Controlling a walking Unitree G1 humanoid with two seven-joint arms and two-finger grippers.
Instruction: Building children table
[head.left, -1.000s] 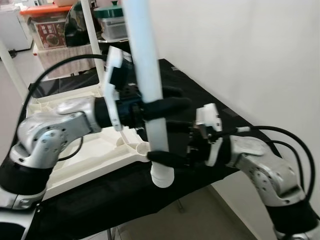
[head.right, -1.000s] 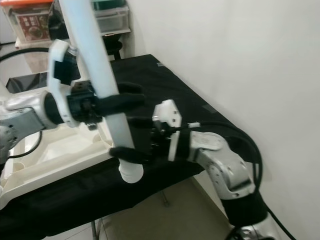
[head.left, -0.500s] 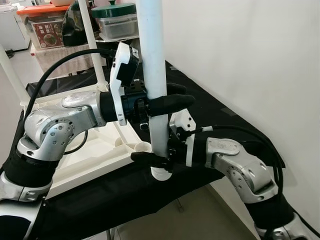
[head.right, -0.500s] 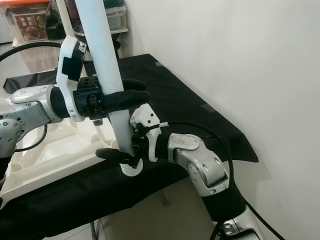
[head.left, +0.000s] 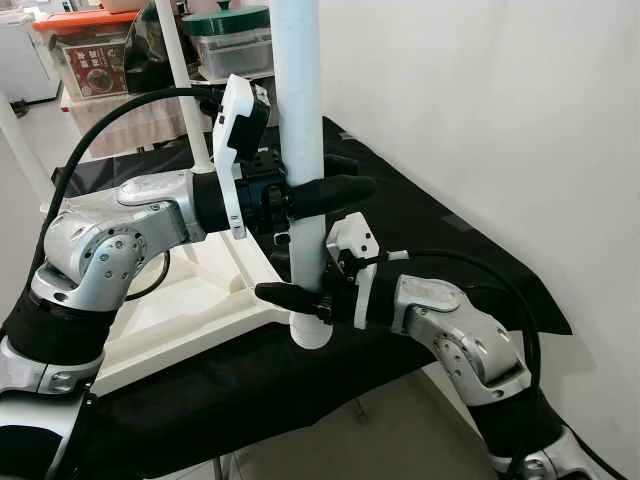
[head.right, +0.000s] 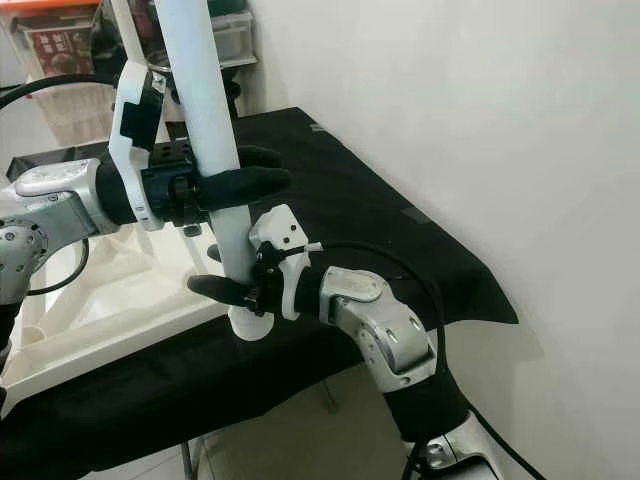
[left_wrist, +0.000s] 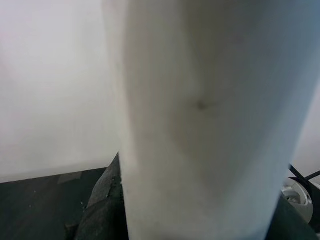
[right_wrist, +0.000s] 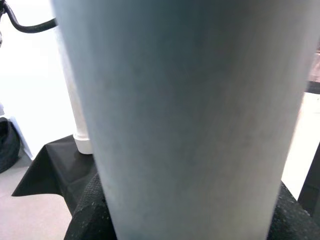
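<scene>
White plastic makes up the table leg (head.left: 302, 130), a long round tube that stands nearly upright, its long axis rising from the near corner of the upturned tabletop (head.left: 190, 300) toward the top of the head views. Both grippers hold it. The left gripper (head.left: 325, 192) clamps the leg higher up, its black fingers closed around the tube from the tabletop side. The right gripper (head.left: 300, 298) grips lower, just above the leg's bottom collar (head.left: 310, 333), fingers wrapped around from the wall side. So the leg lies between both sets of jaws, crosswise to the fingers. In each wrist view the tube stands pressed close against the fingers.

The collar hangs at the tabletop's near edge, just beside the corner socket (head.left: 283, 290) and over the black cloth (head.left: 400, 210). The right gripper is nearer that end, so it likely steers the foot into the socket while the left keeps the leg upright. Two other legs (head.left: 180, 70) already stand on the tabletop farther back.
</scene>
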